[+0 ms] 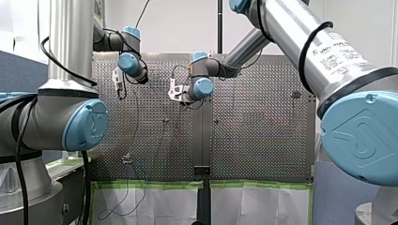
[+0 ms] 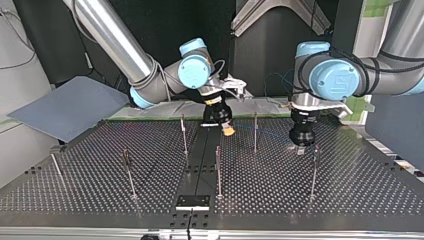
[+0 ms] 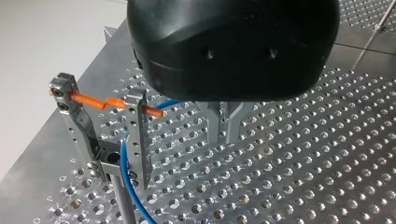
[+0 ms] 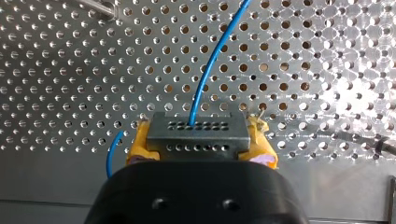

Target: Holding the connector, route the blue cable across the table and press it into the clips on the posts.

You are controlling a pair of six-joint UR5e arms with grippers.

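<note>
Perforated metal table [image 2: 350,190] fills the scene, with thin posts [image 2: 255,131] standing upright across it and my two arms reaching in over its far side in the top view. My right gripper [image 2: 226,129] sits low near the table's middle, between two of the posts. In the right wrist view its yellow pads [image 4: 264,144] are clamped on either side of the grey connector [image 4: 196,133], a flat block with rows of small holes. The blue cable [image 4: 215,60] leaves the connector's face and arcs away over the table ahead of the gripper. My left gripper [image 3: 226,137] hangs just above the table at the top view's right, its metal fingers [image 3: 219,123] pressed together with nothing visible between them. Beside it, in the left wrist view, a metal clip [image 3: 135,140] tops a post, with an orange pin [image 3: 88,99] running across its two plates. The cable passes between those plates under the pin, then curves down alongside the post; toward the gripper it disappears behind the black gripper body
</note>
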